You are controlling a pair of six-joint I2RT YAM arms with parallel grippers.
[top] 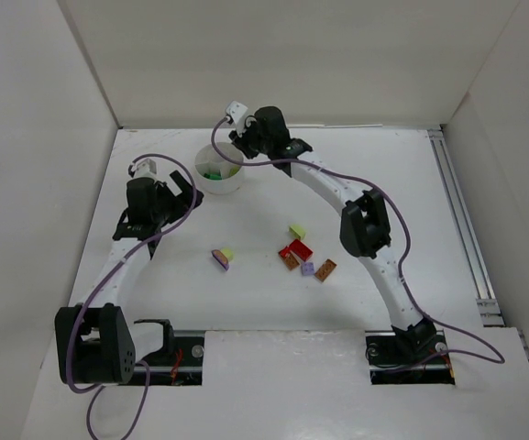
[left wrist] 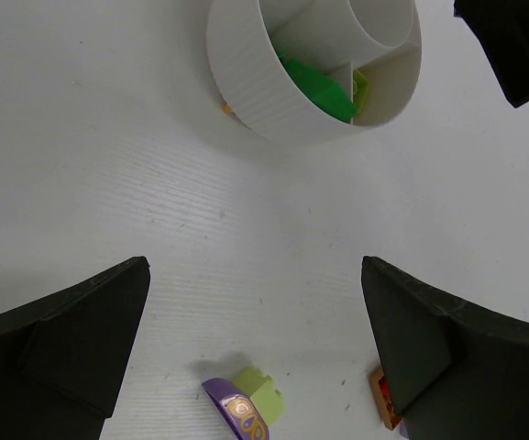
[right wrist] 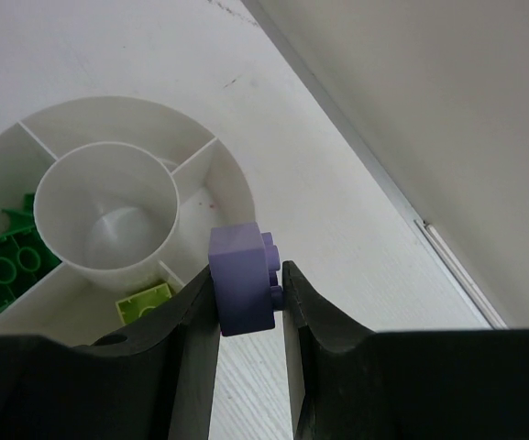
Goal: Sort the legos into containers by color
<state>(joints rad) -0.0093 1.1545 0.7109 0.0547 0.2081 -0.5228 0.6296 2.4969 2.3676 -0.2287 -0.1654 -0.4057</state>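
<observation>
The round white dish (top: 219, 183) stands at the back of the table. In the right wrist view its compartments (right wrist: 235, 188) hold green bricks (right wrist: 7, 266) and a yellow-green brick (right wrist: 143, 301). My right gripper (right wrist: 250, 293) is shut on a lilac brick (right wrist: 241, 280) and holds it over the dish's outer rim. My left gripper (left wrist: 255, 348) is open and empty above the table, short of the dish (left wrist: 246, 82). A lilac piece (left wrist: 236, 408) and a pale yellow-green brick (left wrist: 262, 392) lie together just below it.
Loose bricks lie mid-table: a lilac and yellow-green pair (top: 221, 258), a yellow-green one (top: 297, 231), a red one (top: 296, 249), orange-brown ones (top: 290, 262) (top: 325, 269) and a lilac one (top: 307, 269). White walls enclose the table on three sides. A metal rail (top: 461, 229) runs along the right.
</observation>
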